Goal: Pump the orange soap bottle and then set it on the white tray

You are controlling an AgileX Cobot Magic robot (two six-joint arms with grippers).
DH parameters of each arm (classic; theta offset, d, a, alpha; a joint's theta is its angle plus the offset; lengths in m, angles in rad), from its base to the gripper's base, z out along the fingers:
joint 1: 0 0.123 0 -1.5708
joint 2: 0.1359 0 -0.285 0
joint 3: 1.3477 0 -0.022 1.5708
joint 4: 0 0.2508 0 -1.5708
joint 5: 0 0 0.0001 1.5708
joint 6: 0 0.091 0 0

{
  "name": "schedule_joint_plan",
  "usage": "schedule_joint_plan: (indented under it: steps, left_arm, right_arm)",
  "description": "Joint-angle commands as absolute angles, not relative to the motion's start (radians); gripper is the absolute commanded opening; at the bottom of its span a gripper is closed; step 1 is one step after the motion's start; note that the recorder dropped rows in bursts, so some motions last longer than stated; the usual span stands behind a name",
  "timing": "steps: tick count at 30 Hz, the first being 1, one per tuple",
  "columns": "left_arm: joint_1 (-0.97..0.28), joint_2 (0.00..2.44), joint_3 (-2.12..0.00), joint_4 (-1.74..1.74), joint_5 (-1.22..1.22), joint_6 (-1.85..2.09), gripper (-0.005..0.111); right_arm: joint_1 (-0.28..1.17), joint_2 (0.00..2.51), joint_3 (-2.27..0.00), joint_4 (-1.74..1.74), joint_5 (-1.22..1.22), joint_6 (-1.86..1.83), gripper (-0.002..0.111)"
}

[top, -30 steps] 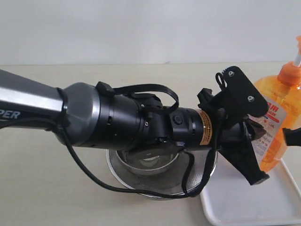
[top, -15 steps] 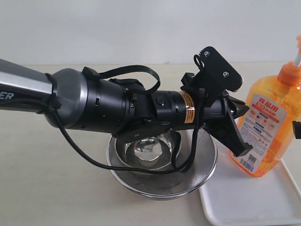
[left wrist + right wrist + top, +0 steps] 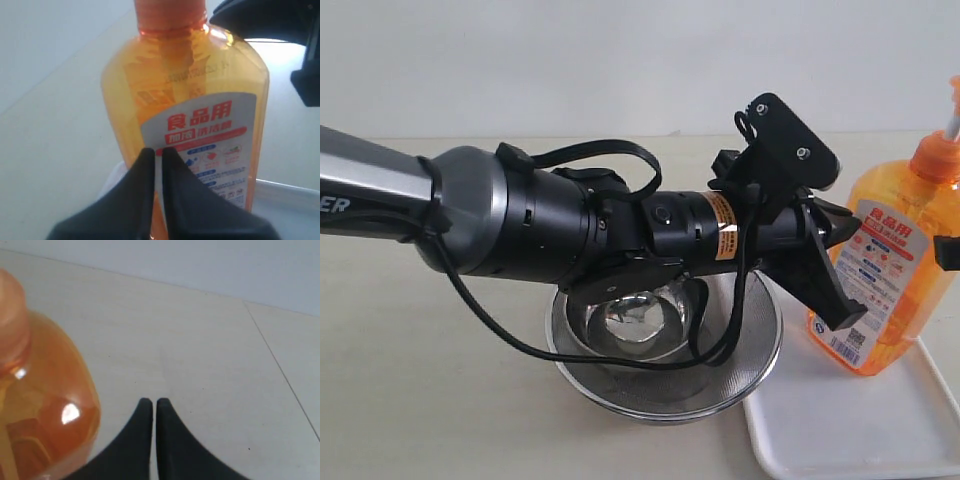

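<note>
The orange soap bottle (image 3: 890, 265) stands slightly tilted on the back end of the white tray (image 3: 840, 425), its white stem running out of the right edge. My left gripper (image 3: 840, 225) is shut and empty, its tips just left of the bottle. In the left wrist view the tips (image 3: 159, 151) point at the bottle's white-and-red label (image 3: 210, 135). My right gripper (image 3: 152, 401) is also shut and empty, beside the bottle's shoulder (image 3: 40, 410). Only a black sliver of it (image 3: 948, 250) shows at the exterior view's right edge.
A round steel mesh strainer bowl (image 3: 750, 350) sits under my left arm, touching the tray's left side, with a smaller shiny bowl (image 3: 630, 320) inside it. The beige table (image 3: 410, 380) stretches away to the left and behind.
My left arm pulled back to the left, uncovering the bottle's label, then edged slightly right again. The right gripper's visible sliver moved along the bottle's right side.
</note>
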State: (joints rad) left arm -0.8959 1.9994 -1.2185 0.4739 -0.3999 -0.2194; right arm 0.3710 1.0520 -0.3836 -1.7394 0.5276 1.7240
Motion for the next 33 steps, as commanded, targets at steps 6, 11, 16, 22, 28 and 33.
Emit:
schedule_joint_plan:
  steps: [6, 11, 16, 22, 28, 33]
  left_arm:
    - [-0.867, 1.999, -1.221, 0.454, -0.422, -0.218, 0.005]
    - [-0.868, 2.001, -1.221, 0.454, -0.444, -0.218, 0.005]
    - [-0.868, 2.041, -1.239, 0.452, -0.445, -0.218, 0.005]
    - [-0.868, 2.04, -1.239, 0.452, -0.429, -0.218, 0.005]
    - [-0.866, 2.04, -1.241, 0.452, -0.449, -0.218, 0.005]
    - [-0.866, 2.043, -1.259, 0.452, -0.447, -0.218, 0.005]
  right_arm:
    - [0.366, 1.05, -0.391, -1.744, 0.389, 1.697, 0.0]
    - [0.366, 1.05, -0.391, -1.744, 0.382, 1.697, 0.0]
    - [0.366, 1.05, -0.391, -1.744, 0.386, 1.695, 0.0]
    - [0.366, 1.05, -0.391, -1.744, 0.39, 1.691, 0.0]
    - [0.366, 1.05, -0.391, -1.744, 0.38, 1.691, 0.0]
    - [0.368, 1.05, -0.391, -1.744, 0.366, 1.691, 0.0]
